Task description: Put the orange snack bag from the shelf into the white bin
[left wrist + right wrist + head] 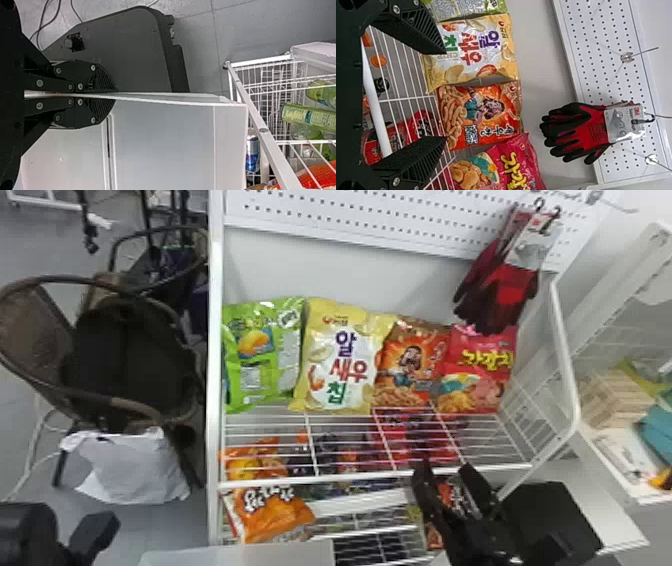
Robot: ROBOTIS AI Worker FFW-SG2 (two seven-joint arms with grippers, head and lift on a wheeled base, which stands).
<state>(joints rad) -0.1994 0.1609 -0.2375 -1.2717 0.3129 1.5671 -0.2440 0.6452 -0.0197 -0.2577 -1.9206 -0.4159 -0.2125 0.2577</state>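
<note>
1. The right fingers [417, 28] stand wide open with nothing between them, facing the upper shelf's bags. The left fingers [100, 109] are closed on the edge of the white bin [166, 142].
2. The orange snack bag [412, 365] stands upright on the white wire shelf [350, 478], between the yellow bag [345, 360] and the pink bag [480, 362].
3. As for progress, the bin is gripped and the right arm appears lined up, but the bag is not yet grasped. Left to do, I judge: close on it, draw it clear of its neighbours, carry it over the bin and let go.
4. Another orange bag [272, 515] lies lower down; I take the upper one as meant, since the open fingers face it.
5. The shelf is open wirework, with a green bag [265, 352] at the row's left end. Behind rises a pegboard [350, 222], where red-and-black gloves [510, 290] hang.
6. To the left, a chair [135, 360] and a white plastic bag [132, 470] are by the grey floor [145, 530].
</note>
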